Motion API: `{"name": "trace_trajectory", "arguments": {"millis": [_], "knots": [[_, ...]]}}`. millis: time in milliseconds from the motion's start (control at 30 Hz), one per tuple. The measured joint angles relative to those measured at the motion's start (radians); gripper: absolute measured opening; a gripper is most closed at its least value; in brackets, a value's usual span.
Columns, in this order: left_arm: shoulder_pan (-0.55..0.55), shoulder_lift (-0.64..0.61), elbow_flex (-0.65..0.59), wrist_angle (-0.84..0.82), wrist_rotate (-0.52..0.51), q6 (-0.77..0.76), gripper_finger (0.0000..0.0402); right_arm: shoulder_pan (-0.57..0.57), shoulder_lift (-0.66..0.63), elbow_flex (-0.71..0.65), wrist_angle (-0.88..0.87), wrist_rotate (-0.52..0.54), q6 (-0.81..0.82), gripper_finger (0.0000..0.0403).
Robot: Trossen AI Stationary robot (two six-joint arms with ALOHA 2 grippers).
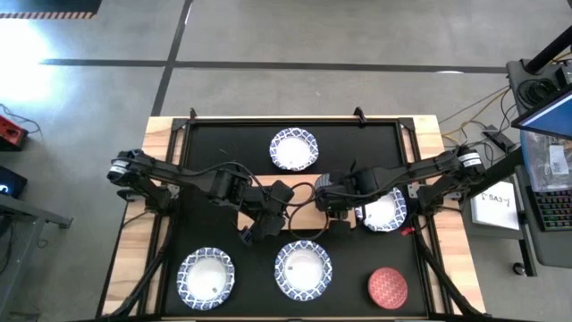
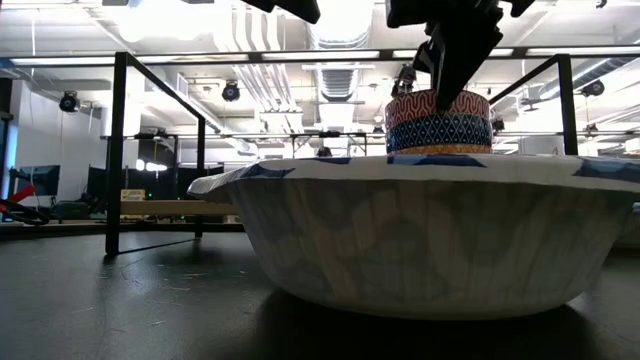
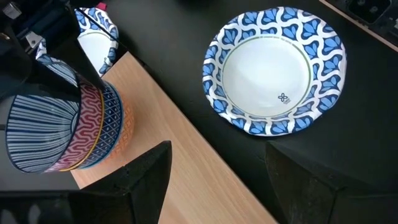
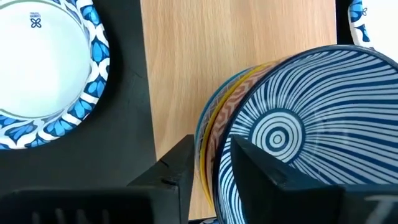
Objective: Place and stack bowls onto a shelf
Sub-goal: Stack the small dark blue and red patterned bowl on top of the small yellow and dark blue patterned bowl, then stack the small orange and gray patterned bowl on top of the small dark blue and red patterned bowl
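Observation:
A nested stack of small bowls (image 4: 280,130), blue-white striped on top of red-patterned, blue and orange ones, stands on the light wooden shelf (image 4: 205,62) at the table's middle; it also shows in the low view as the stack (image 2: 438,122). My right gripper (image 4: 208,165) is shut on its rim, and shows from above as the right gripper (image 1: 329,201). My left gripper (image 3: 217,180) hangs open over the shelf's edge next to the stack (image 3: 68,127), touching nothing. A speckled red bowl (image 1: 388,286) sits near the right front corner. My right gripper pinches the stacked rims (image 4: 211,146): one finger (image 4: 264,168) is inside the striped top bowl and the other finger (image 4: 177,165) is outside the stack's wall. It comes from above, pointing down. The stack stays upright; the wide bowl in front hides its base in the low view.
Wide blue-and-white patterned bowls lie around the shelf: one toward the far edge (image 1: 294,148), two near the front (image 1: 206,277) (image 1: 303,269), one under the right arm (image 1: 384,212). The front one (image 2: 430,240) fills the low view. A black frame (image 2: 118,150) borders the table.

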Motion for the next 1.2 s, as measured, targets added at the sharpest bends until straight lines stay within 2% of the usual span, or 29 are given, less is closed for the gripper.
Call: {"name": "trace_trajectory", "arguments": {"millis": [233, 533, 667, 933, 1200], "knots": [[-0.001, 0.0, 0.0, 0.0, 0.0, -0.023, 0.024, 0.011, -0.032, 0.08, -0.02, -0.038, 0.0, 0.0111], [-0.001, 0.002, -0.013, 0.027, 0.001, -0.057, 0.024, 0.044, -0.079, 0.103, -0.081, -0.081, 0.081, 0.0095], [0.0, 0.002, -0.013, 0.024, 0.04, -0.057, 0.024, 0.076, -0.079, 0.103, -0.088, -0.14, 0.159, 0.0088], [-0.02, 0.048, -0.021, 0.0, 0.186, -0.086, 0.024, 0.183, -0.075, 0.077, -0.096, -0.143, 0.328, 0.0089], [-0.043, 0.06, -0.021, 0.006, 0.19, -0.207, 0.0233, 0.254, -0.075, 0.064, -0.209, -0.124, 0.445, 0.009]]}}
